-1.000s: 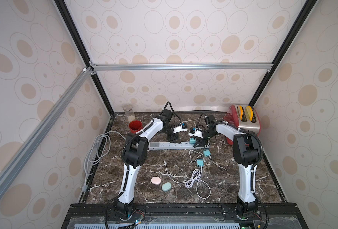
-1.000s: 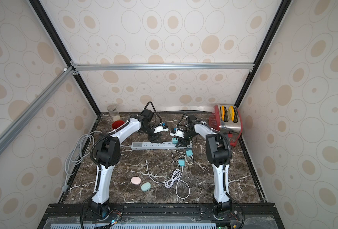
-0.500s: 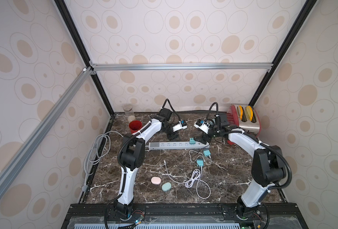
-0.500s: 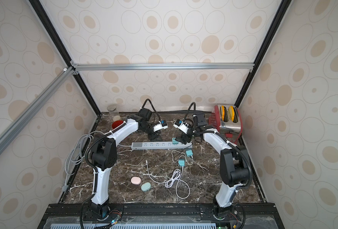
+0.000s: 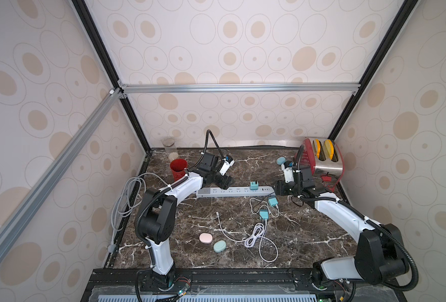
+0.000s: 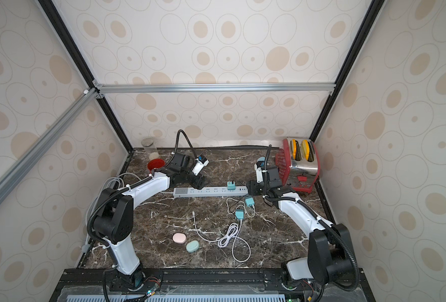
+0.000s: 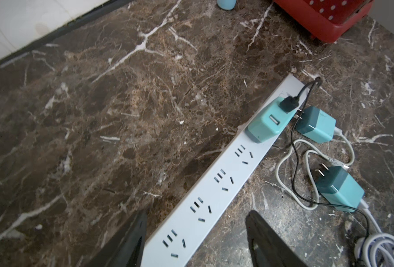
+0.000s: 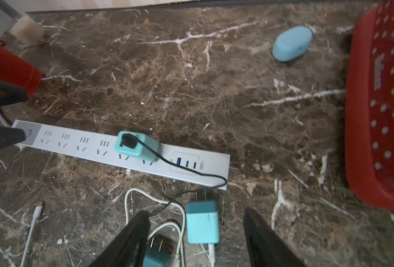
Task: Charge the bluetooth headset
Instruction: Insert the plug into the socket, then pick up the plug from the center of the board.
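The right pincer (image 8: 196,212) has backed away from the middle of the power strip (image 5: 235,191) to the end nearest the toaster (image 5: 324,159). Its jaws are released and empty, and a loose charger (image 8: 203,222) lies on the desk (image 5: 190,222) beneath them. The teal charger (image 5: 254,186) that sat under this pincer a second ago now stands upright in a socket of the strip, with a black cable (image 8: 191,171) plugged into its top. The mains end of the job therefore appears done. The left pincer (image 7: 196,217) has hardly moved; its jaws are released and straddle the strip toward the switch end without clamping it. The headset is not yet connected, as far as the views show. A pink case (image 5: 206,238) and a mint case (image 5: 219,246) lie side by side near the front of the desk, well apart from the strip, and a blue case (image 5: 281,160) lies just beside the toaster. The free end of the black cable cannot be traced — it runs off toward the coiled white cable (image 5: 255,232). The remaining work is judged to be finding that end and joining it to a case.
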{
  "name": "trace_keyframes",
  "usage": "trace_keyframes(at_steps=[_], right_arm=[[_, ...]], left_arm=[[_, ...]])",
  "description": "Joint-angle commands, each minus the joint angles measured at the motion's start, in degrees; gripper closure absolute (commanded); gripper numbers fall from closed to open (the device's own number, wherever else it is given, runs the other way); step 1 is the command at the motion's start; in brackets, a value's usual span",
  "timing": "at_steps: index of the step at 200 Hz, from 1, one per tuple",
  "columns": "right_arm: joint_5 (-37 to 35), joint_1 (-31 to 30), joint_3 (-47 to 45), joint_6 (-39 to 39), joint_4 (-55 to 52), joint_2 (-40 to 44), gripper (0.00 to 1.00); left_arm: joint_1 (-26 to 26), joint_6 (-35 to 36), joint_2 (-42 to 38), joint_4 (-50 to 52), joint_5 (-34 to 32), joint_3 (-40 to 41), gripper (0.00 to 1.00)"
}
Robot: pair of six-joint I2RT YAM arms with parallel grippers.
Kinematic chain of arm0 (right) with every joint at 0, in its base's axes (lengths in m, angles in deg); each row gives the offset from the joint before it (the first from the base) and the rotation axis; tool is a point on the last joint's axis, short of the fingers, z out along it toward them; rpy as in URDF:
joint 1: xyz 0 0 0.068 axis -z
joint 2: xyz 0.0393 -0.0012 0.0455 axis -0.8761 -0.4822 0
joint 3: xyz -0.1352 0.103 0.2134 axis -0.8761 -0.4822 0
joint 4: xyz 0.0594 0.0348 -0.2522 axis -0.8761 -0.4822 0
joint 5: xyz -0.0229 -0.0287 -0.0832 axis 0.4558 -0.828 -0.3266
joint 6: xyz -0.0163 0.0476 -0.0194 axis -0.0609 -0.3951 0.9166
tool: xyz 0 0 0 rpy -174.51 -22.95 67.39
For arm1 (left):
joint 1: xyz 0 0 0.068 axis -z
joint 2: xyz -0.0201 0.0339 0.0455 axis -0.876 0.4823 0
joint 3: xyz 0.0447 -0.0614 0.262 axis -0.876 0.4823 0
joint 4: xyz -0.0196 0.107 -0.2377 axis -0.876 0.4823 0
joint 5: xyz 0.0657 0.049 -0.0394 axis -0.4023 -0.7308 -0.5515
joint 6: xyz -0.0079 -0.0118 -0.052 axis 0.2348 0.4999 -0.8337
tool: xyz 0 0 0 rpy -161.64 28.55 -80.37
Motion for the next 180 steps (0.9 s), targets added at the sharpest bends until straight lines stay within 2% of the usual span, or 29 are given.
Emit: trace_keyframes(at_steps=[1, 26, 48, 79, 106, 135, 180], right_arm=[[-2.2, -0.2, -1.4, -5.7, -9.0, -2.1, 0.30], [0.7, -0.2, -1.3, -5.8, -9.4, -5.1, 0.29], [0.4, -0.2, -0.2, -5.9, -9.9, -7.4, 0.31], [3.5, -0.3, 0.1, -5.2, -6.7, -6.3, 0.47], [6.1, -0.4, 1.1, -5.2, -5.3, -5.4, 0.52], [2.8, -0.4, 3.0, -6.3, -8.1, -7.2, 0.51], [-0.4, -0.4, 3.1, -7.1, -11.6, -10.3, 0.39]], left_arm=[[-0.2, -8.6, -3.8, -7.2, -1.9, 4.4, 0.29], [-0.1, -10.2, -4.2, -8.7, 0.0, 6.5, 0.30], [0.0, -10.7, -3.9, -9.7, 0.2, 7.5, 0.30], [0.0, -10.2, -3.6, -10.9, -0.1, 8.6, 0.30], [0.0, -8.8, -3.6, -11.8, 0.2, 8.9, 0.30], [0.0, -8.6, -3.6, -12.1, -0.3, 8.7, 0.31], [0.1, -9.6, -3.0, -12.8, 0.5, 8.5, 0.31]])
